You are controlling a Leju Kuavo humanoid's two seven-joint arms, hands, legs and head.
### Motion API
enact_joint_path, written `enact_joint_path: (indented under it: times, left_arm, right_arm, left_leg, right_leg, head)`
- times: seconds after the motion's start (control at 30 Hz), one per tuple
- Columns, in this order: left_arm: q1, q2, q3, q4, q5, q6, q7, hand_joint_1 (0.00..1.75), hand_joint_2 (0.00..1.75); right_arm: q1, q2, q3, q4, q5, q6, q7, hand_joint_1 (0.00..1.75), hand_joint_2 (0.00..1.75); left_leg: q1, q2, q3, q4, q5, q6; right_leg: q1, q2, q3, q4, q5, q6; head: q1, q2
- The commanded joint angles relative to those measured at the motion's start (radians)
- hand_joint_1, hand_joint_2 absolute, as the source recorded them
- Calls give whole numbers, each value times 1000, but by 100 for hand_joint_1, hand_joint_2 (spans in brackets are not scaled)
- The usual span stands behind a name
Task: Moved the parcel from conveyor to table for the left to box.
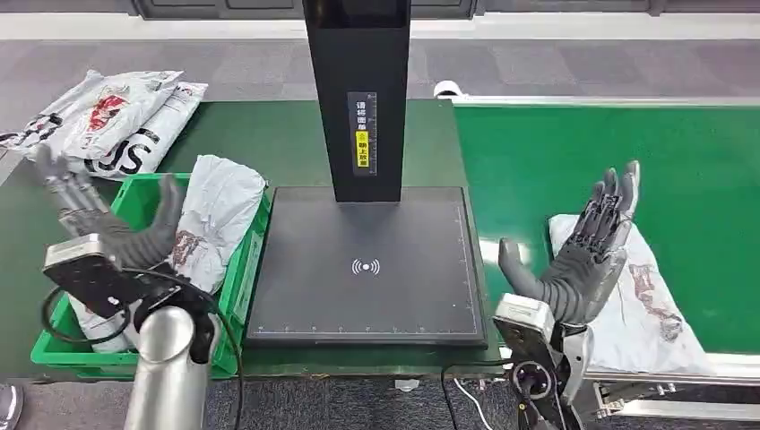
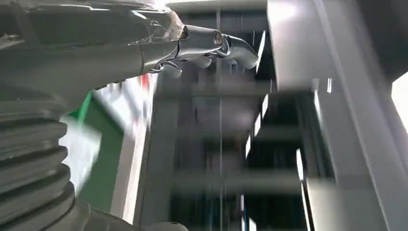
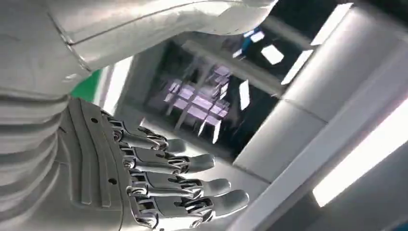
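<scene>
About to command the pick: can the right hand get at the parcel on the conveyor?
Probably yes: the right hand is open, raised just beside the parcel lying on the conveyor, with nothing between them.

A dark grey label with small white Chinese characters and a yellow block under it is stuck on the black post; the characters are too tiny to be read. A white wireless-style signal symbol is printed on the black scanner plate. Big dark letters, partly readable as "S", are seen on the white bags at the far left.
</scene>
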Motion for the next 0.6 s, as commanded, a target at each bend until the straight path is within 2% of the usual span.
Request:
enact_joint_path:
  times: [0.03, 0.1, 0.17, 0.3, 0.43, 0.47, 0.6]
  left_arm:
    - [-27, 95, -305, 100, 38, -112, 40, 0, 175]
    - [-29, 91, -316, 123, 33, -144, 48, 0, 175]
    - [-32, 86, -318, 139, 24, -160, 45, 0, 175]
    - [-12, 88, -303, 123, 9, -172, 53, 0, 175]
    - [5, 86, -286, 108, -2, -183, 56, 0, 175]
    - [-1, 86, -318, 132, -1, -158, 62, 0, 175]
    - [23, 83, -266, 85, -43, -202, 66, 0, 175]
  right_arm:
    - [-43, 114, -552, 219, 390, 2, 75, 0, 175]
    - [-46, 114, -645, 220, 508, 2, 142, 0, 175]
    - [-23, 89, -704, 203, 632, 2, 257, 0, 175]
    - [13, 37, -764, 249, 670, 2, 352, 0, 175]
    - [15, 20, -798, 296, 691, 2, 390, 0, 175]
    - [27, 9, -744, 309, 713, 2, 470, 0, 175]
    - [-3, -34, -770, 459, 662, 2, 485, 0, 175]
  left_leg:
    - [0, -3, 2, -2, 1, 1]
    - [0, -6, 3, -4, 2, 1]
    - [-1, -7, 3, -3, 1, 2]
    - [-1, -5, 4, -4, 0, 2]
    - [-2, -2, 4, -4, -1, 2]
    - [-1, -1, 3, -2, -2, 2]
    - [-1, 1, 4, -3, -1, 2]
  right_leg:
    - [0, -4, 4, -2, 0, 1]
    - [-1, -7, 6, -5, 1, 1]
    - [-1, -8, 7, -5, 0, 1]
    - [-2, -6, 6, -5, 0, 1]
    - [-2, -3, 6, -6, 0, 1]
    - [-2, -2, 4, -3, 0, 1]
    - [-1, -1, 4, -5, 1, 1]
  head:
    - [0, 0]
    - [0, 0]
    - [0, 0]
    - [0, 0]
    - [0, 0]
    - [0, 0]
    - [0, 0]
